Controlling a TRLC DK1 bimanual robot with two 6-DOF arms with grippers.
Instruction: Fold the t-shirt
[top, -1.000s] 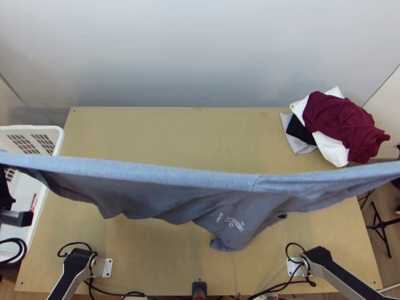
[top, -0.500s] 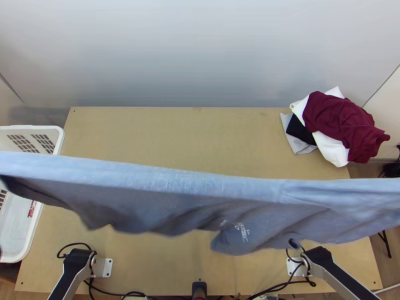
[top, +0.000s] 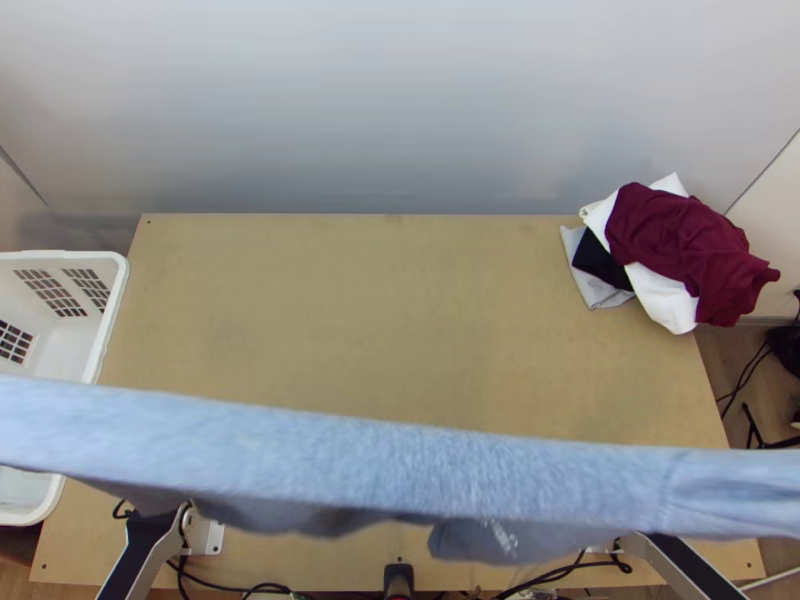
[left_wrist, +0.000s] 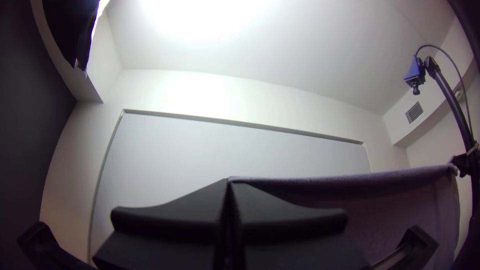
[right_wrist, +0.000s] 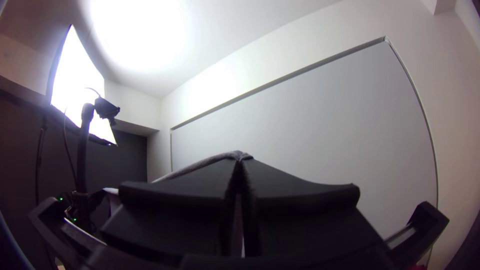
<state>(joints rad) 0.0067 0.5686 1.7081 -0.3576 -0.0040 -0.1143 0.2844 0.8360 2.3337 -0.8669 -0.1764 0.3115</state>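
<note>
The blue-grey t-shirt (top: 380, 465) hangs in the air, stretched taut across the whole width of the top view, over the near part of the table. Its lower part with a small pale print hangs below the upper edge. In the left wrist view my left gripper (left_wrist: 229, 187) is shut on one end of the shirt's upper edge; the cloth (left_wrist: 400, 210) spans away from it. My right gripper (right_wrist: 240, 165), in the right wrist view, is shut on the other end, with a bit of fabric at its fingertips.
A white basket (top: 110, 310) stands at the table's left side. At the back right corner lies a pile of clothes with a maroon garment (top: 680, 245) on top. Bare tabletop (top: 350, 310) shows between them. A dark post (right_wrist: 84, 150) stands in the right wrist view.
The stretched shirt has moved down the picture, toward the arms' bases, and appears larger. More of the tabletop and basket is uncovered. The clothes pile has stayed put.
</note>
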